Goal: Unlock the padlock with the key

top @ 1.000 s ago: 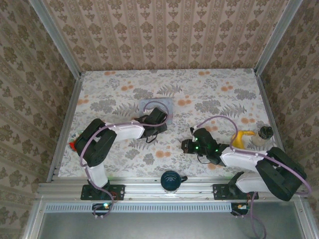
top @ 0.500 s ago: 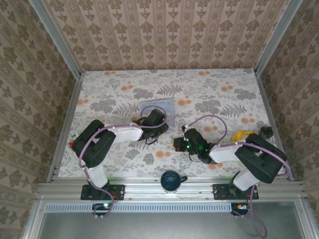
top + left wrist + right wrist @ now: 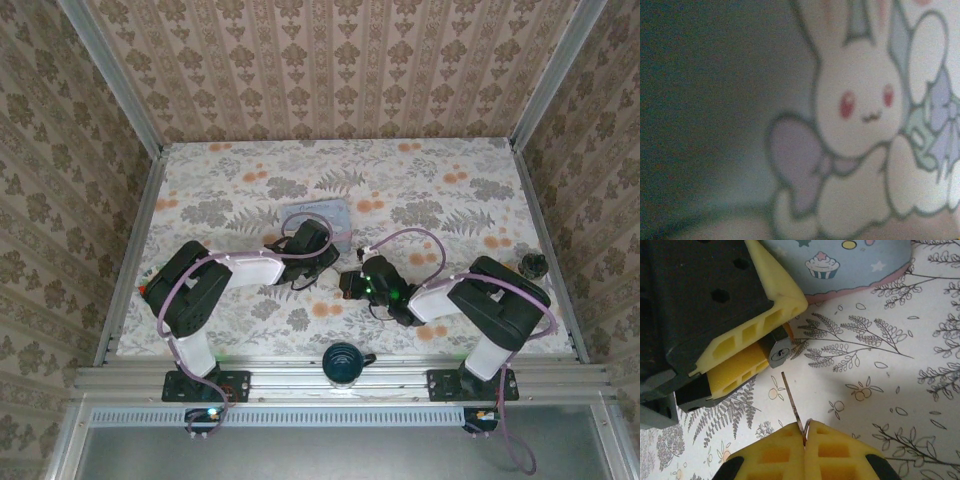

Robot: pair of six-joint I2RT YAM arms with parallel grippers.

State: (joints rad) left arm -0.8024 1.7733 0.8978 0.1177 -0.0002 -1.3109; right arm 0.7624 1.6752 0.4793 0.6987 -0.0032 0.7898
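The small padlock point(image 3: 776, 353) shows its silver keyhole face between the yellow fingers point(image 3: 771, 300) of my left gripper point(image 3: 312, 262), which is shut on it. My right gripper point(image 3: 805, 432) is shut on the key point(image 3: 792, 399). The thin blade points up and left, and its tip stops a short gap below the keyhole. In the top view my right gripper point(image 3: 347, 284) sits just right of the left one. The pale blue cartoon tin point(image 3: 840, 262) lies right behind the padlock. Its bunny picture point(image 3: 860, 125) is close and blurred in the left wrist view.
The tin point(image 3: 322, 214) rests mid-table behind the left gripper. A dark blue cup point(image 3: 343, 362) stands at the near edge between the arm bases. A black knob-like object point(image 3: 533, 265) sits at the right edge, and something small and red point(image 3: 146, 291) at the left edge.
My right arm has swung left across the table, bringing the key close to the padlock. The left arm has hardly moved.
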